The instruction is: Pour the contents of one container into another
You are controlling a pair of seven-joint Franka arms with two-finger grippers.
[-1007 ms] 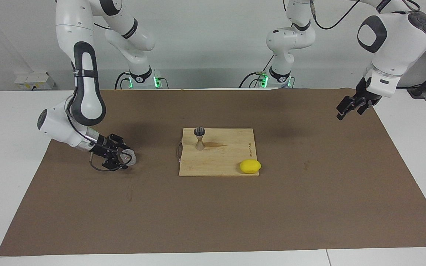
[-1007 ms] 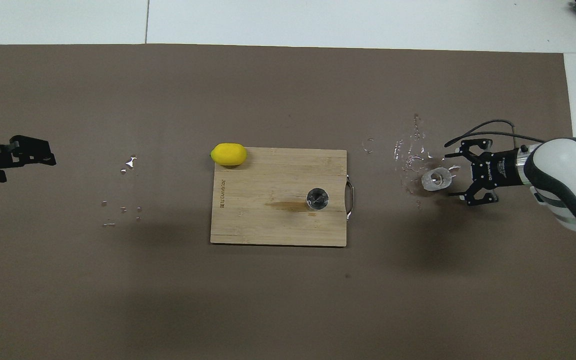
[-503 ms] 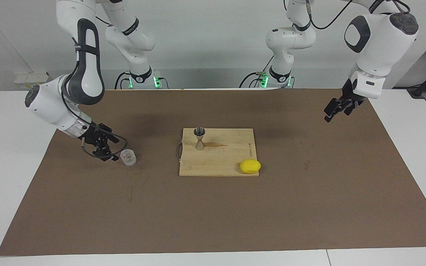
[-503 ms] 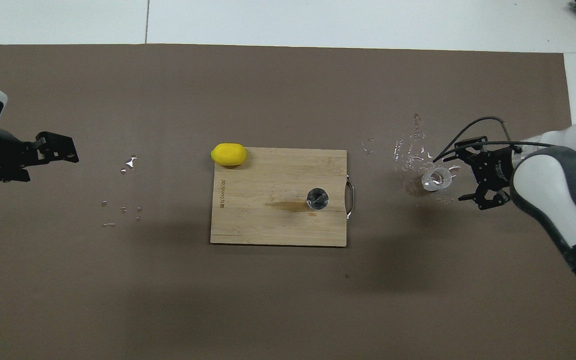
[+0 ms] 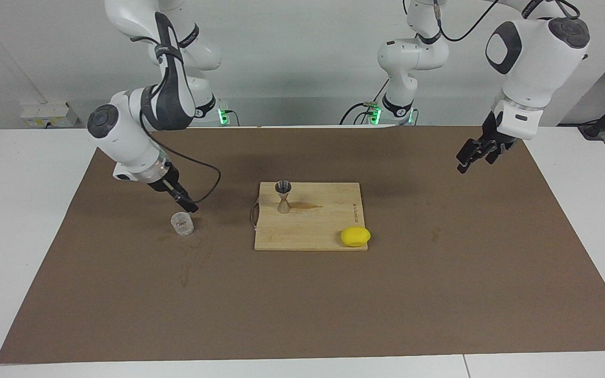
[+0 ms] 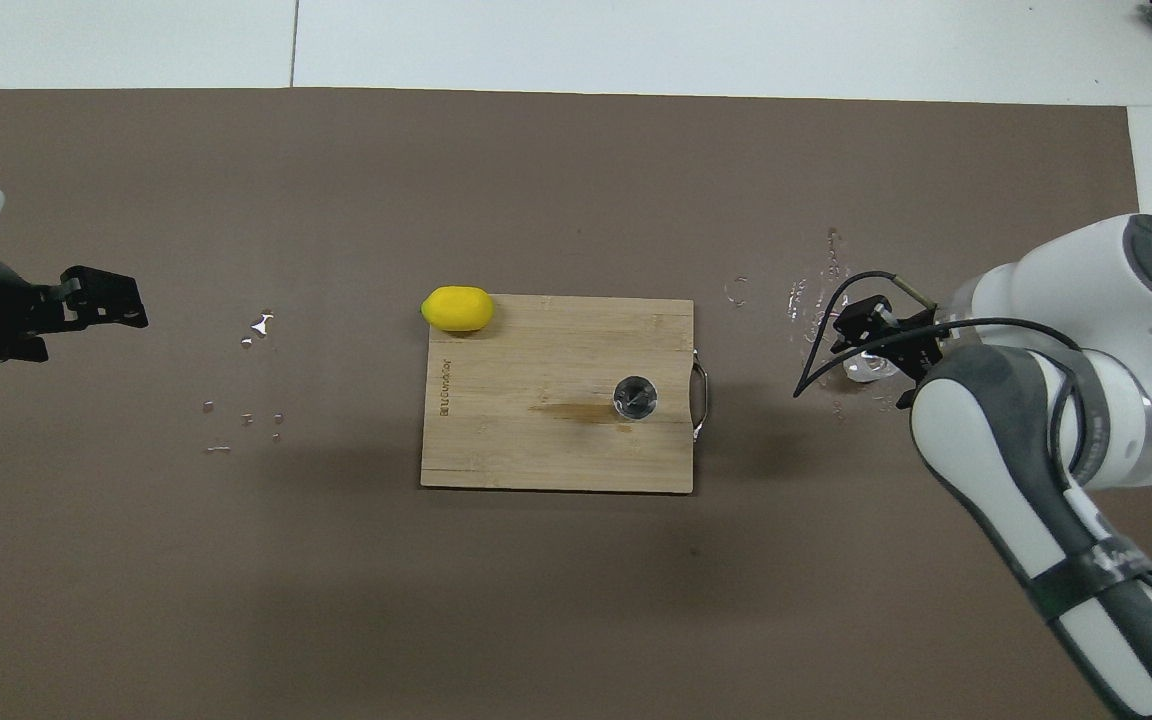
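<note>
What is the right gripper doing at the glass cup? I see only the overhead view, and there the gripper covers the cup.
Observer: In the facing view the right gripper hangs just above the glass cup and does not hold it. The cup stands upright on the brown mat.
Operator: Is the jigger standing or lying? I see only a round mouth.
Observer: The jigger stands upright on the cutting board.
Operator: And the left gripper, does it rest on the mat?
Observer: No, the left gripper is up in the air over the mat; that arm is moving.
</note>
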